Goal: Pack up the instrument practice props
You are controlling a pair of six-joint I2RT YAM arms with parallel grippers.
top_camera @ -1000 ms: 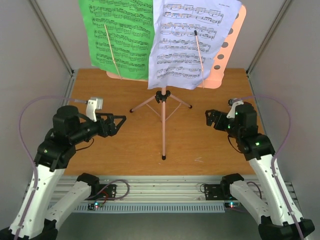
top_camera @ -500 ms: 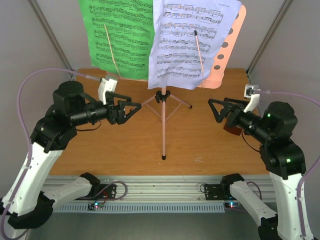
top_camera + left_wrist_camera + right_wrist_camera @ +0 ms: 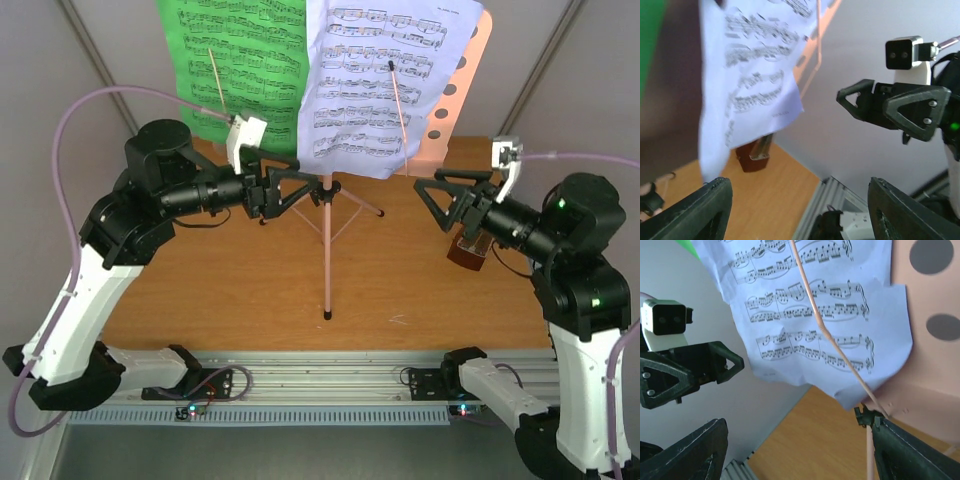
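Stand: pink tripod music stand with hole-perforated desk point(image 3: 326, 260) is standing upright at mid-table, its legs resting on the brown wooden tabletop point(image 3: 230, 290).

Sheets: green printed music sheet point(image 3: 240, 70) and white printed music sheet point(image 3: 375, 80) are lying side by side on the desk, green to the left, each sitting under a thin pink wire arm point(image 3: 401, 118).

Metronome: small reddish-brown pyramid metronome point(image 3: 466, 254) is sitting on the tabletop at the right, partly hidden behind the right gripper point(image 3: 432, 203).

Grippers: left gripper point(image 3: 300, 190) is hovering just left of the stand's pole, under the sheets' lower edge. The right one is hovering to the pole's right. Both are pointing inward with jaws spread wide, holding nothing.
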